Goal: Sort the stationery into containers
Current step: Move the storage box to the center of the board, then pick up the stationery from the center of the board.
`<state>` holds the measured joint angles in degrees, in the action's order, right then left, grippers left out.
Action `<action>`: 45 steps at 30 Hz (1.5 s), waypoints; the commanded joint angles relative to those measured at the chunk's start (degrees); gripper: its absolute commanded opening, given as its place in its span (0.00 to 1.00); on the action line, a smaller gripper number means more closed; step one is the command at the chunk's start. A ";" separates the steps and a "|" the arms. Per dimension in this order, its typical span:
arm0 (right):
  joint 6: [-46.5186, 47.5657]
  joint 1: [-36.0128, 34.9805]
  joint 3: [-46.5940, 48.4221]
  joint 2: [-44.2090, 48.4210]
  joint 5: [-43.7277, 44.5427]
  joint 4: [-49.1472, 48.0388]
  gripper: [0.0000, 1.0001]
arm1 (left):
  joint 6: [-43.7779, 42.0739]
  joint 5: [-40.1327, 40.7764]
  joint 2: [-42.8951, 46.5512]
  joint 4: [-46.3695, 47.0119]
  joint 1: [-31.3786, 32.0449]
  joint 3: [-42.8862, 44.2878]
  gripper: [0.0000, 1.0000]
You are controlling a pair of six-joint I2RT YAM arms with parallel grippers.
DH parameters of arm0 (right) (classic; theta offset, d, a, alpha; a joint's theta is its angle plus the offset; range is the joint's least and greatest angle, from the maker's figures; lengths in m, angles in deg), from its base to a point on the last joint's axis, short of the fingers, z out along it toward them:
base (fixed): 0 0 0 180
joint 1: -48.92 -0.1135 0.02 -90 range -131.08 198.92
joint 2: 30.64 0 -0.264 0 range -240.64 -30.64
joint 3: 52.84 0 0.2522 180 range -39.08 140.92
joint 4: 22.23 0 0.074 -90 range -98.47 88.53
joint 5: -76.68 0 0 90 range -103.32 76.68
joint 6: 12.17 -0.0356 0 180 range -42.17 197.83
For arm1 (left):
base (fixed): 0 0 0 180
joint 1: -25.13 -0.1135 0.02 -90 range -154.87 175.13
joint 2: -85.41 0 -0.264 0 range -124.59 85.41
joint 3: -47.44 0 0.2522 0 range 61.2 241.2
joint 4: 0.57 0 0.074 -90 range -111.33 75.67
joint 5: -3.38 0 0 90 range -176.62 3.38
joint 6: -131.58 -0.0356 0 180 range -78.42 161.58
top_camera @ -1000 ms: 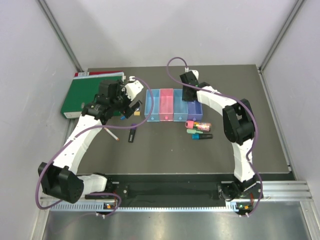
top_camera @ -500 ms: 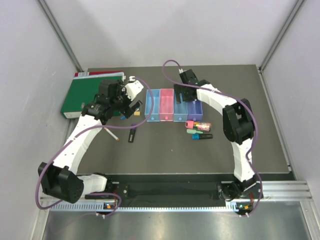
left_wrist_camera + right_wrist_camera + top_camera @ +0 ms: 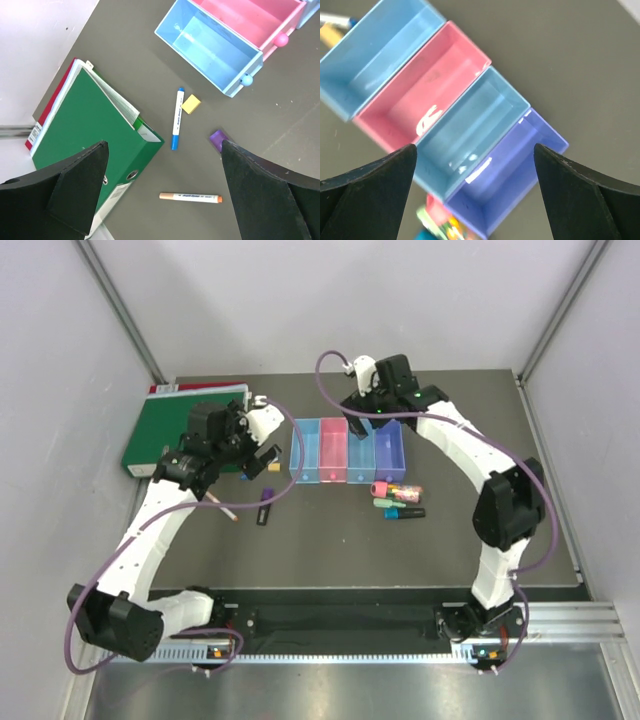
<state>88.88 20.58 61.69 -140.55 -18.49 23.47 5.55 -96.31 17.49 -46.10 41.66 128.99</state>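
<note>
Four joined containers stand in a row: light blue (image 3: 303, 450), pink (image 3: 332, 448), light blue (image 3: 360, 452) and purple-blue (image 3: 389, 448). My right gripper (image 3: 368, 412) (image 3: 474, 146) hangs open over their far end, nothing between its fingers. From the right wrist all four look bare inside. My left gripper (image 3: 258, 458) (image 3: 164, 144) is open above loose stationery: a blue-ended pen (image 3: 176, 119), a yellow piece (image 3: 191, 104), a purple-capped marker (image 3: 218, 139) and an orange-ended pen (image 3: 190, 197). More markers (image 3: 398, 498) lie in a heap in front of the purple-blue bin.
A large green binder (image 3: 180, 430) (image 3: 85, 135) lies at the table's left side, close beside my left gripper. The enclosure's white walls close in the left, right and back.
My right gripper has gone from shut to open and pulled back from over the purple-blue bin, its elbow swinging right. My left arm has shifted slightly left.
</note>
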 commanded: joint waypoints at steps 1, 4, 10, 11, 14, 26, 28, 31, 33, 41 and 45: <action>19.31 1.44 -5.74 11.62 -7.74 4.87 1.00 | -2.99 -2.43 3.58 -3.20 -0.19 0.42 0.99; 28.36 4.60 -11.72 16.46 -8.89 9.88 0.98 | -3.61 -1.82 5.34 -4.79 -0.10 -0.46 0.99; 43.07 8.47 -25.68 25.51 -9.42 16.83 0.96 | -2.82 -0.94 9.29 -7.52 -0.10 -0.03 0.99; 43.87 9.00 -27.28 26.14 -9.07 16.31 0.95 | -2.64 -0.77 9.73 -7.87 -0.10 0.24 0.99; 47.74 10.14 -31.59 27.20 -9.94 16.66 0.92 | -2.20 -0.41 10.70 -9.62 -0.19 1.29 0.99; 52.84 12.43 -35.38 20.62 -13.64 12.71 0.83 | -4.04 1.34 11.23 -14.37 -0.01 4.45 0.99; 53.55 12.60 -35.21 19.30 -13.90 12.18 0.83 | -4.22 1.78 10.79 -14.55 -0.01 5.15 0.99; 53.55 12.87 -35.21 17.80 -14.43 10.87 0.82 | -4.49 2.40 10.00 -14.81 -0.10 6.12 0.99; 53.38 13.13 -35.03 16.75 -14.78 10.25 0.82 | -4.57 2.75 9.47 -14.81 -0.10 6.74 0.99; 53.11 13.48 -34.41 13.06 -15.31 8.84 0.77 | -4.31 2.93 7.89 -14.73 -0.10 7.62 0.99; 52.94 13.75 -34.50 11.91 -15.57 7.78 0.74 | -4.31 3.01 7.45 -14.29 -0.10 7.80 0.99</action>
<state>140.85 33.37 25.78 -127.90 -31.49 33.57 1.48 -93.36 25.25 -61.16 41.66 134.30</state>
